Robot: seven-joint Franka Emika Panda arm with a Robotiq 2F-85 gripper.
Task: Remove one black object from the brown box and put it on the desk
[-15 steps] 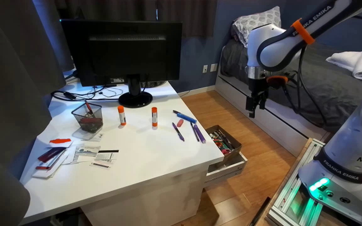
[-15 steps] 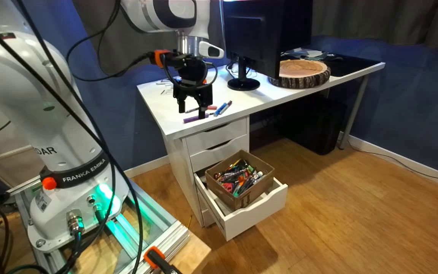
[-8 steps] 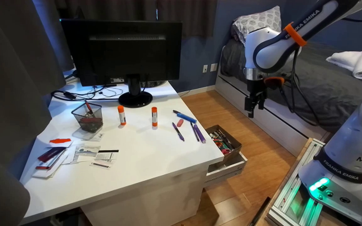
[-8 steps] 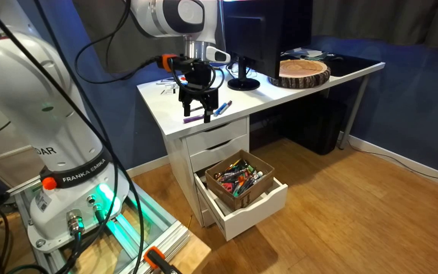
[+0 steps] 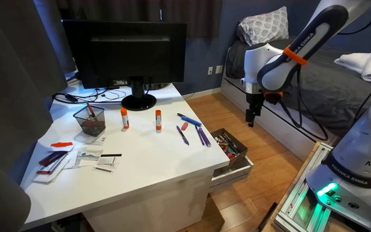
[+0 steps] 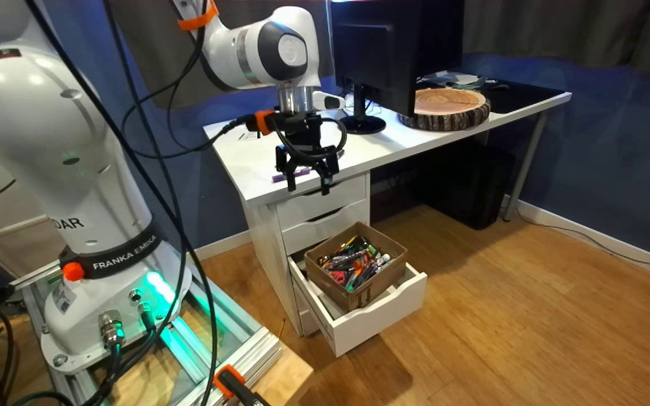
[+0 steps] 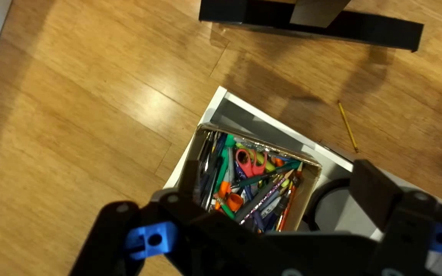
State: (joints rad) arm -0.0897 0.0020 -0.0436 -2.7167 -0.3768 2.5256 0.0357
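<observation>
The brown box (image 6: pixel 339 287) is an open cardboard box in the pulled-out white drawer (image 6: pixel 381 316). It also shows in the wrist view (image 7: pixel 301 191), filled with pens, pencils, markers and pink scissors. Several black pens (image 7: pixel 208 184) lie along its left side there, and a dark marker (image 7: pixel 257 199) lies near the middle. My gripper (image 6: pixel 308 185) is open and empty, pointing down, well above the box at about desk height. In the wrist view its fingers (image 7: pixel 278 184) stand wide apart, with the left finger over the box's left part. The white desk (image 5: pixel 159 158) shows in both exterior views.
On the desk are a monitor (image 5: pixel 124 51), a mesh pen cup (image 5: pixel 90 124), glue sticks (image 5: pixel 158 120), a purple marker (image 5: pixel 204 137), other pens and paper cards (image 5: pixel 89 154). A dark ring-shaped thing (image 7: pixel 310 206) lies beside the box in the drawer. A yellow pencil (image 7: pixel 347 126) lies on the floor.
My gripper has come lower and nearer the box, moving left and down in one exterior picture and right and down in the opposite one. The jaws stay open. Box and desk things are unmoved.
</observation>
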